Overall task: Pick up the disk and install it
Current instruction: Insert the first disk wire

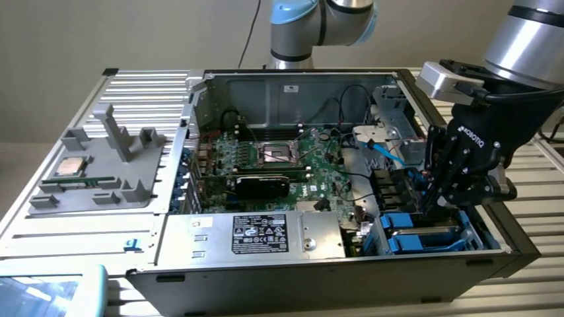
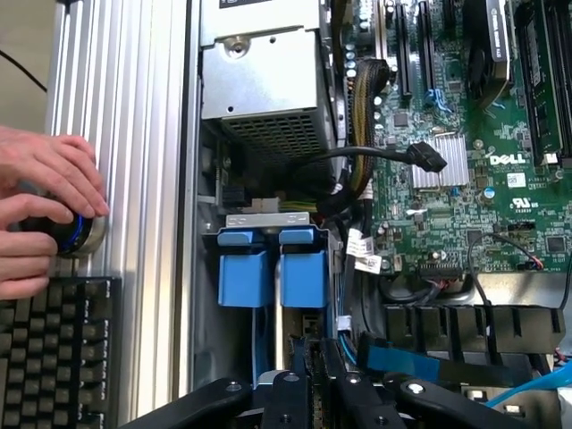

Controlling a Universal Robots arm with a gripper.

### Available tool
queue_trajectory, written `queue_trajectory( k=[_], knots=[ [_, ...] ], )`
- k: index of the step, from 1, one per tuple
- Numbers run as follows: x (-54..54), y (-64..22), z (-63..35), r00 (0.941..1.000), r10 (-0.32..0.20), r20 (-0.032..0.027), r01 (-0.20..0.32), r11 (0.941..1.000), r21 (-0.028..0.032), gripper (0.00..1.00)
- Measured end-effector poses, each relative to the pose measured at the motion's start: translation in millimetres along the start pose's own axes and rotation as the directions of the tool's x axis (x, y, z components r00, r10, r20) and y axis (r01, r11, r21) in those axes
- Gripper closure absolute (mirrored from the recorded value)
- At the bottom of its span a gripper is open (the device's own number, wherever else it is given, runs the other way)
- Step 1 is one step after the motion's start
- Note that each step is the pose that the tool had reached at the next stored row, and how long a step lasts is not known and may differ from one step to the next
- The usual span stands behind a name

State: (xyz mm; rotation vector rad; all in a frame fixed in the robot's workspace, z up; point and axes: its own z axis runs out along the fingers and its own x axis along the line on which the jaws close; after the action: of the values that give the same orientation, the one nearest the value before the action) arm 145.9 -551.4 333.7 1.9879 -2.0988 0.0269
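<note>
The disk [image 1: 424,240] sits upright in the drive bay at the near corner of the open computer case [image 1: 203,119] on the exterior view's right. Its blue carrier frame shows, and most of its body is hidden in the bay. In the wrist view the blue carrier [image 2: 304,277] stands beside a second blue one [image 2: 244,277]. My gripper [image 1: 434,210] reaches straight down into the bay. Its dark fingers [image 2: 332,380] are drawn close together on the carrier's upper edge.
A silver power-supply box [image 1: 264,234] with a black label lies beside the bay. The motherboard [image 1: 282,158] and a blue cable [image 1: 387,155] lie behind it. A grey tray [image 1: 97,178] with a CPU chip [image 1: 70,166] lies outside the case. A person's hands [image 2: 45,210] rest by a keyboard [image 2: 54,349].
</note>
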Motion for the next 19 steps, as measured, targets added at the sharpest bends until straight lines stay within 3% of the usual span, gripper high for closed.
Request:
queue_trajectory(
  k=[19],
  knots=[
    [-0.2, -1.8, 1.6, 0.9996, 0.03, 0.0049, -0.029, 0.9995, -0.0056, 0.84]
  ],
)
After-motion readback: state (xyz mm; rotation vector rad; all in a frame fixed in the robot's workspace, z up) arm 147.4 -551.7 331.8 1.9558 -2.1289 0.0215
